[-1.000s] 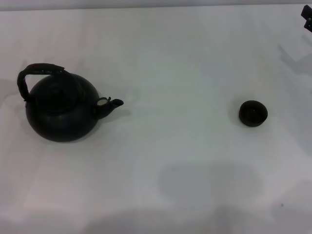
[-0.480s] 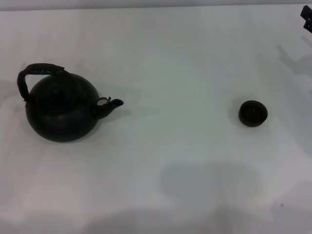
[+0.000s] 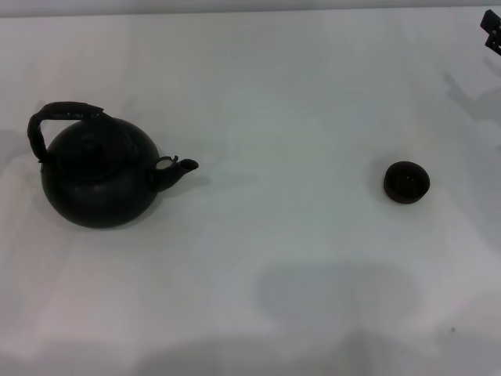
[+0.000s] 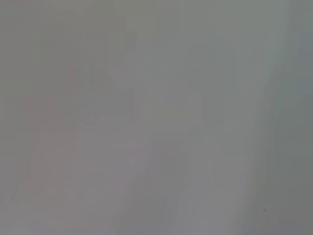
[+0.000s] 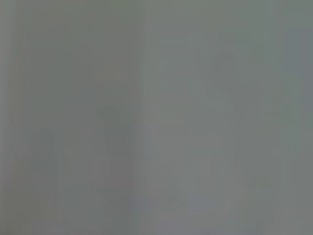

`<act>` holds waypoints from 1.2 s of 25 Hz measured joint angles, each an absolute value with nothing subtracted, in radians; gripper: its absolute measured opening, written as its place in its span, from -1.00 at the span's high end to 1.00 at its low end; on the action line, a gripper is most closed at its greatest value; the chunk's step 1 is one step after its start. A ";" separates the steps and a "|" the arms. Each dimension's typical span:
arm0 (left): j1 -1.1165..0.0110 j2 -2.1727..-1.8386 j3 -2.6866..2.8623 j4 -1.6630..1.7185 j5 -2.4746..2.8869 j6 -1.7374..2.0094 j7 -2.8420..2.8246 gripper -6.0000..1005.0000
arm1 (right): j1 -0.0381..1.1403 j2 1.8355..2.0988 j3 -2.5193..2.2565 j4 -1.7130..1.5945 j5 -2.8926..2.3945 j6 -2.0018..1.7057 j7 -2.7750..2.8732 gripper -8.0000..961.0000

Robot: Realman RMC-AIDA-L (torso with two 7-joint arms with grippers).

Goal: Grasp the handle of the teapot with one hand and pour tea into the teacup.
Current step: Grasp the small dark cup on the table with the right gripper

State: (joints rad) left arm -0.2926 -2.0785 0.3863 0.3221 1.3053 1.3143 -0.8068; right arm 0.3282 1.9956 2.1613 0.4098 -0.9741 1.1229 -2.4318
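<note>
From the head view we count one teapot (image 3: 98,178) at the left of the white desk (image 3: 297,94) and one teacup (image 3: 406,182) well apart at the right. Neither has shifted since the earlier frames. The teapot stands upright, its spout (image 3: 178,167) pointing right toward the teacup, and the handle (image 3: 56,117) arches across its top. A dark piece at the far right corner may be the right gripper (image 3: 493,27) — we cannot tell its jaws. Both wrist views show only blank grey surface.
</note>
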 joint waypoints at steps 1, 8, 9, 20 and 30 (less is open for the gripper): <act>-0.292 -2.079 0.387 0.322 1.305 1.314 -0.807 -0.59 | 0.328 1.996 2.161 0.410 -0.974 1.123 -2.432 -0.78; -0.291 -2.079 0.387 0.322 1.305 1.314 -0.807 -0.59 | 0.328 1.996 2.163 0.410 -0.974 1.124 -2.434 -0.78; -0.291 -2.079 0.387 0.322 1.305 1.314 -0.807 -0.59 | 0.327 1.996 2.163 0.409 -0.974 1.124 -2.434 -0.78; -0.291 -2.079 0.387 0.324 1.305 1.315 -0.807 -0.59 | 0.327 1.996 2.163 0.409 -0.973 1.125 -2.436 -0.78; -0.270 -2.079 0.389 0.330 1.305 1.333 -0.807 -0.59 | 0.326 1.952 2.146 0.459 -1.060 1.135 -2.323 -0.78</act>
